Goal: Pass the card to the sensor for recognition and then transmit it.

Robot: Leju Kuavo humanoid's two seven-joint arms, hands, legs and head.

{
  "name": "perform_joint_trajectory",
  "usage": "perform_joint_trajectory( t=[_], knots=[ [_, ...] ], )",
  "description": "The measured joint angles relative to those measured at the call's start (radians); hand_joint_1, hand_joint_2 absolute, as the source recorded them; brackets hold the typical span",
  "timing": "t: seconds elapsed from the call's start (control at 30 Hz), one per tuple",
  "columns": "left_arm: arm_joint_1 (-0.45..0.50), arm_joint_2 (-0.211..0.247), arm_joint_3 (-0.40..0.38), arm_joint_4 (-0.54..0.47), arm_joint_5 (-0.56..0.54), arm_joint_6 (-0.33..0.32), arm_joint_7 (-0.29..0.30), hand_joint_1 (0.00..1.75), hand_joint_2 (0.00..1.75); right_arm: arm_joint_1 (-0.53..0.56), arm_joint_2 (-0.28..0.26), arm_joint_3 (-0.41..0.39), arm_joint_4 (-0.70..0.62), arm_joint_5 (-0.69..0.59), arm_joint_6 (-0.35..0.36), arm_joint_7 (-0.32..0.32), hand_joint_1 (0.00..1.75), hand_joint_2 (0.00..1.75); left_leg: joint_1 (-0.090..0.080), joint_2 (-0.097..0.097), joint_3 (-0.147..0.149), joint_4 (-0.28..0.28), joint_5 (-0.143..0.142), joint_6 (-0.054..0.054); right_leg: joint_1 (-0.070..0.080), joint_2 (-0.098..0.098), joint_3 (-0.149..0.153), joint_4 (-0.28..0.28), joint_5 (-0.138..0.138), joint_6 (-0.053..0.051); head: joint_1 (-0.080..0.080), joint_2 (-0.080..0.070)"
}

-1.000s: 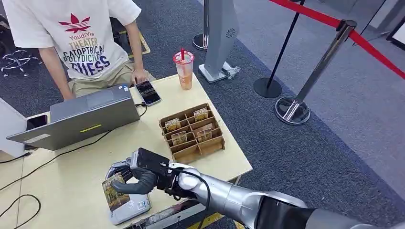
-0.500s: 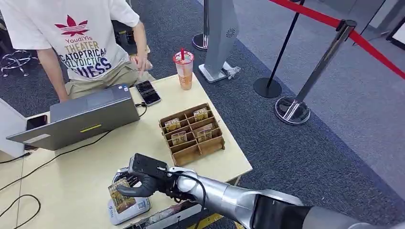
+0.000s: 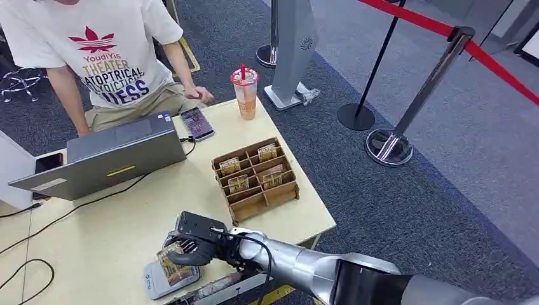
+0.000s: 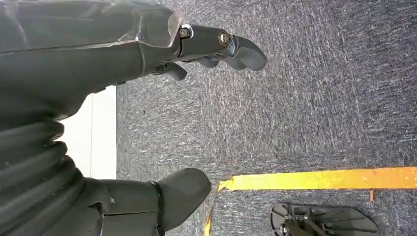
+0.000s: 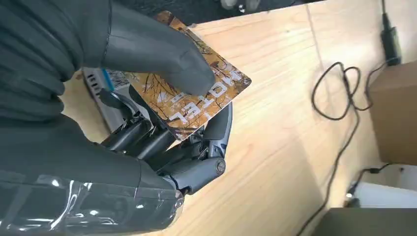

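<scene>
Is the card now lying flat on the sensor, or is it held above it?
Held, low over the sensor. The right hand grips the card between thumb and fingers; whether it touches the sensor cannot be told.

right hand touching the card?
Touching. Right wrist view: the right hand pinches the card, thumb pressed on its printed face, fingers under it.

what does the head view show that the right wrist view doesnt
Only the head view takes in the laptop, the cardboard organizer with cards in its slots, the drink cup, the phone and the seated person. Only the right wrist view lets you read the MOTEL lettering on the card and see the thumb pressing on it. Both show the right hand holding the card over the sensor on the table.
</scene>
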Motion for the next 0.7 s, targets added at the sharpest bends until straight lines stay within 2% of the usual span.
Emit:
perform_joint_trajectory(
  t=[0.7],
  knots=[
    [-0.004,-0.002,-0.005,0.000,-0.021,-0.004,0.003,0.00,1.75,-0.001,-0.001,0.003,0.138,-0.006,-0.014,0.009,1.75,1.75,0.000,0.000,0.000,0.000,0.000,0.000,0.000,0.000,0.000,0.000,0.000,0.000,0.000,0.000]
  ],
)
